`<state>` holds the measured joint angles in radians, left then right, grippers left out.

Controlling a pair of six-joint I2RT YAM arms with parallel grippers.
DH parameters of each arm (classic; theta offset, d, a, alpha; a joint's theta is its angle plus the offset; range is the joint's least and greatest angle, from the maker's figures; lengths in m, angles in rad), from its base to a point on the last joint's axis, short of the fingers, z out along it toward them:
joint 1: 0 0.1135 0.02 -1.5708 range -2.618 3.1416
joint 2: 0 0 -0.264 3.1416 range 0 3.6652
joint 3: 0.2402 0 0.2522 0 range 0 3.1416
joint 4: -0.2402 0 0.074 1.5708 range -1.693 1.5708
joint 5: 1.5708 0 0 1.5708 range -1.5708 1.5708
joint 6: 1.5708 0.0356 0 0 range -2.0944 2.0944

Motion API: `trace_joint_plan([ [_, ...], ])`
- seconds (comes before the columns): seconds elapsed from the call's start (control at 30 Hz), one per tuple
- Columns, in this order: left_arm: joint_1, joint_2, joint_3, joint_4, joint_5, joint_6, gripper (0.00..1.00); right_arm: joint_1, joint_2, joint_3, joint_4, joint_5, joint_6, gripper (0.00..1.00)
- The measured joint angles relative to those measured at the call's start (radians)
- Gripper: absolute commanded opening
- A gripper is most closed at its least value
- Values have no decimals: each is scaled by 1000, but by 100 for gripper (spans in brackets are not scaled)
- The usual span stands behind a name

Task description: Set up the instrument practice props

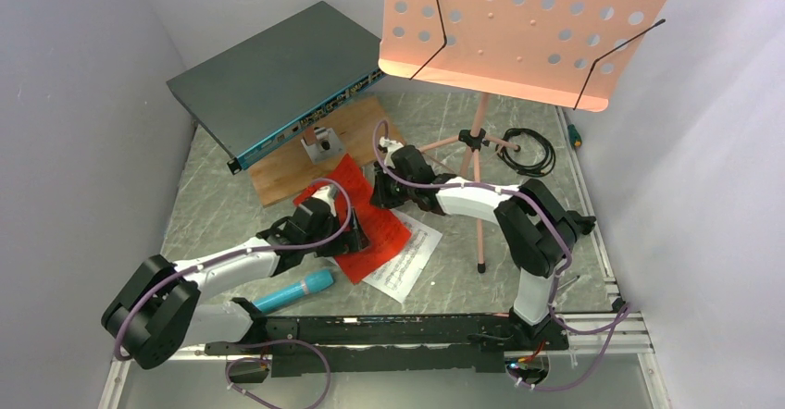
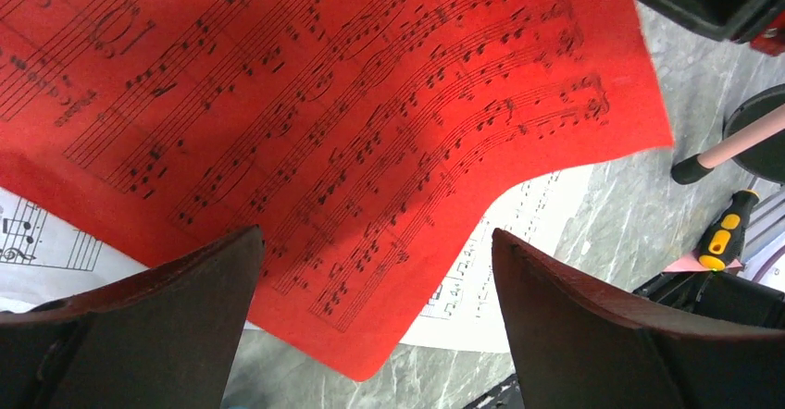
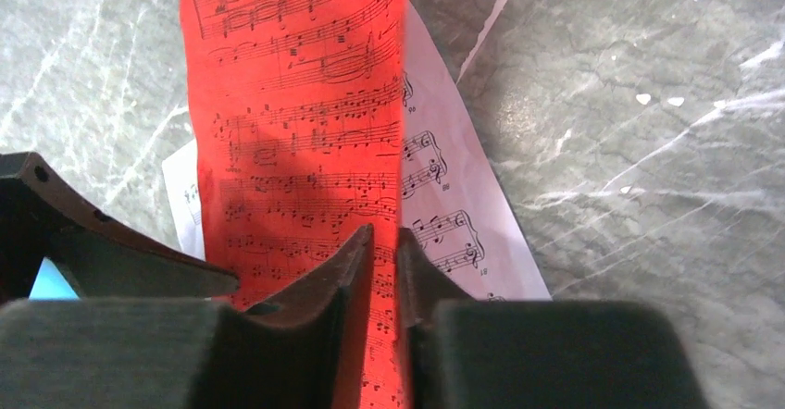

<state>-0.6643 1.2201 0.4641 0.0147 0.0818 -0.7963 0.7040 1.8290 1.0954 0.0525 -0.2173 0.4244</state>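
Observation:
The red sheet-music page [image 1: 375,238] lies on the white page [image 1: 407,263] at the middle of the table. My right gripper [image 3: 384,238] is shut on the red page's [image 3: 296,104] edge, with the white page [image 3: 444,205] beside it. My left gripper [image 2: 375,242] is open and empty just above the red page [image 2: 324,104], near its corner over the white page [image 2: 500,261]. The cyan-blue microphone [image 1: 296,291] lies near my left arm. The salmon-pink music stand [image 1: 528,30] rises at the back right on its tripod legs [image 1: 474,141]. I cannot make out the black mic stand.
A dark grey network switch [image 1: 278,76] sits at the back left, partly on a wooden board [image 1: 296,168] with a metal bracket [image 1: 321,141]. A coiled black cable [image 1: 529,150] lies to the right of the tripod. A yellow-black screwdriver [image 2: 727,233] shows at the left wrist view's right edge.

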Motion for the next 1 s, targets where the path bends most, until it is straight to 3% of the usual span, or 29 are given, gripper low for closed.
trace_joint_plan([
  [0.03, 0, -6, 0, -4, 0, 2, 99, 0, 0, -7, 8, 0, -2, 1],
  [0.27, 0, -180, 18, -97, 0, 53, 99, 11, -45, -79, 53, 7, -19, 0],
  [0.43, 0, -363, 109, -184, 32, 127, 99, 15, -195, -105, 46, -10, -73, 0],
  [0.63, 0, -531, 274, -230, 126, 267, 100, 14, -387, -108, 23, -159, -165, 0],
  [0.77, 0, -523, 444, -309, 203, 399, 99, 15, -455, -108, -69, -293, -226, 0],
  [1.0, 0, -379, 776, -566, 353, 645, 99, 18, -554, -109, -256, -453, -323, 0],
])
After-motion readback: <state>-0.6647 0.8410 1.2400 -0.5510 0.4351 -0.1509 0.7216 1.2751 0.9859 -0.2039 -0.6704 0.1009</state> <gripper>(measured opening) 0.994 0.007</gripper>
